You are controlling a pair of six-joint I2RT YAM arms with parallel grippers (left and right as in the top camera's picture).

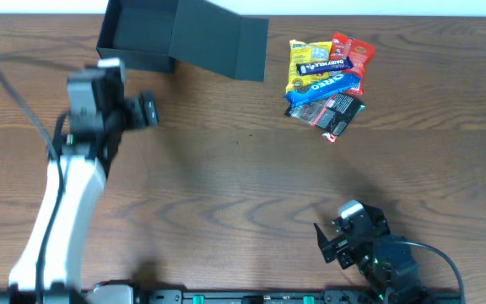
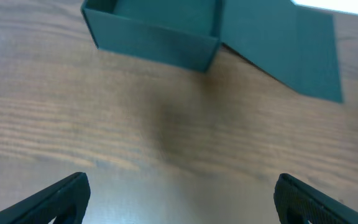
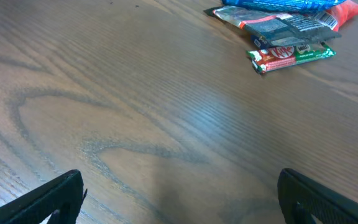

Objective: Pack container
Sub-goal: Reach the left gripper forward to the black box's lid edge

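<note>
Container (image 1: 137, 34) is sitting far left, just beyond the left hand (image 2: 180, 200), fingers spread wide, holding nothing. Right hand (image 3: 180, 196), likewise spread, is facing the snack packets (image 1: 327, 80).

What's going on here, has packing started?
Not yet. The container sits at the far left of the table with its flap lid open, and it looks empty. The snack packets lie in a pile off to its right, untouched. The left gripper hovers open just short of the container. The right gripper is open too, facing the packets. Neither holds anything.
</note>
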